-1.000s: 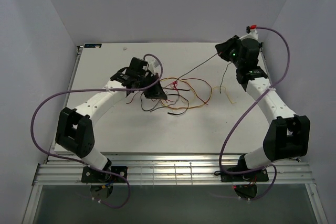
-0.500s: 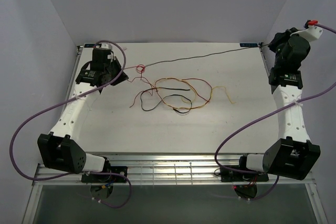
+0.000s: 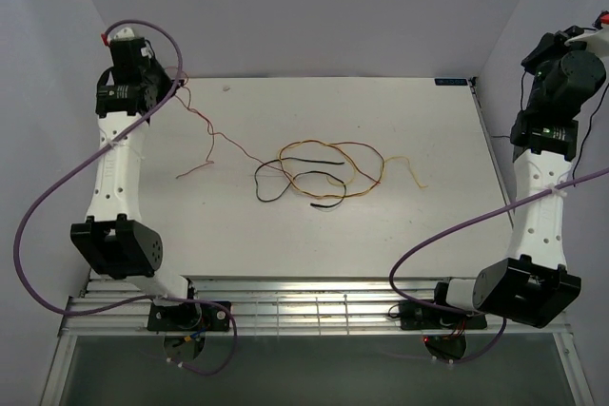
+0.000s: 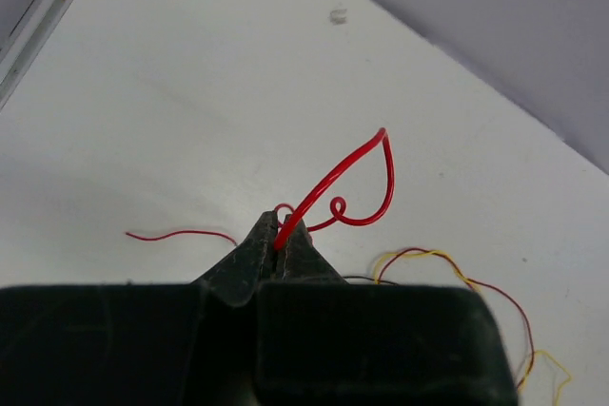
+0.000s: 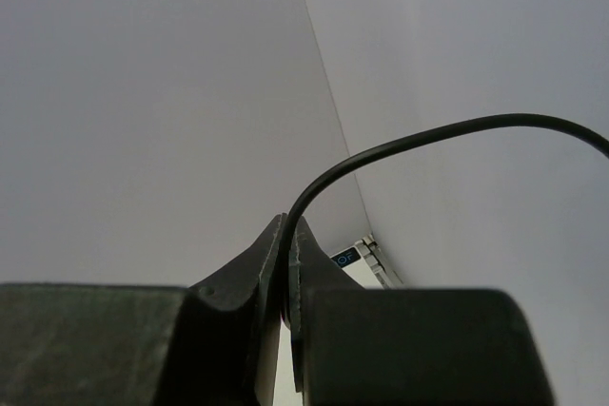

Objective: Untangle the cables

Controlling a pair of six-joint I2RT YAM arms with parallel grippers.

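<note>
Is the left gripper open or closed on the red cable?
Closed. In the left wrist view, the left gripper has its tips pressed together, and the red cable comes out from between them.

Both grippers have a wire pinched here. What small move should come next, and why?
Probably the left gripper should lift a little higher, slowly. It is shut on the red wire, whose far part seems to run into the loops of the pile, so it looks not yet free. The right gripper, shut on a black cable, appears clear of the pile.
</note>
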